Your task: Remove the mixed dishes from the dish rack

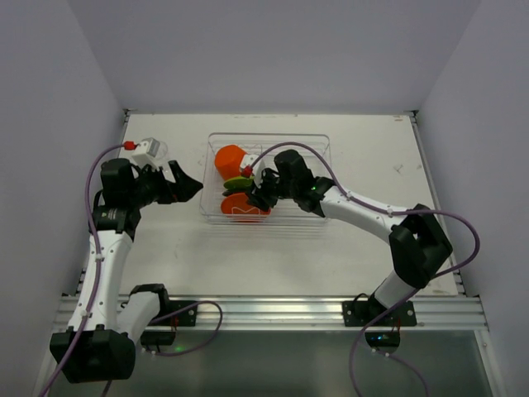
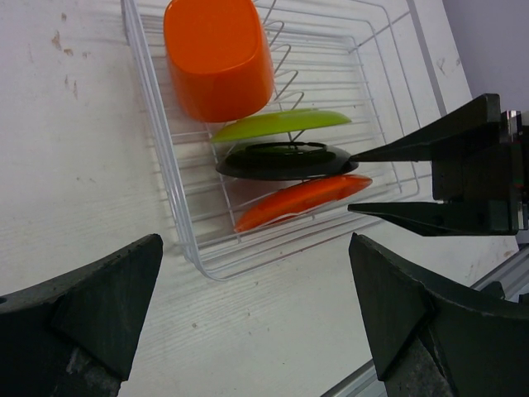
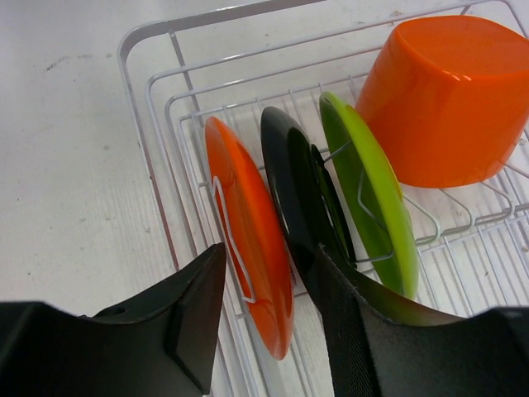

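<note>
While not yet emptied, shows dish rack (image 1: 312,164) holding orange cup (image 1: 230,159), lime-green plate (image 1: 238,183), black plate (image 3: 289,174), orange plate (image 3: 248,231). Right gripper (image 3: 264,260) spread open astride orange plate; left gripper (image 2: 254,248) open, empty, left of dish rack.

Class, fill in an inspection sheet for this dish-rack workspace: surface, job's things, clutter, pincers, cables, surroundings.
Surface: white table, a few faint scuffs.
Job's things: the clear dish rack holds an orange cup, tipped with its base showing. A lime-green plate, a black plate and an orange plate stand on edge in its wire dividers.
Clutter: nothing seen.
Pincers: left pincer is open and empty, over the table left of the rack. Right pincer is open, jaws either side of the orange plate's edge.
Cables: purple cables run along both arms.
Surroundings: pale walls on three sides, and a metal rail at the near edge.
</note>
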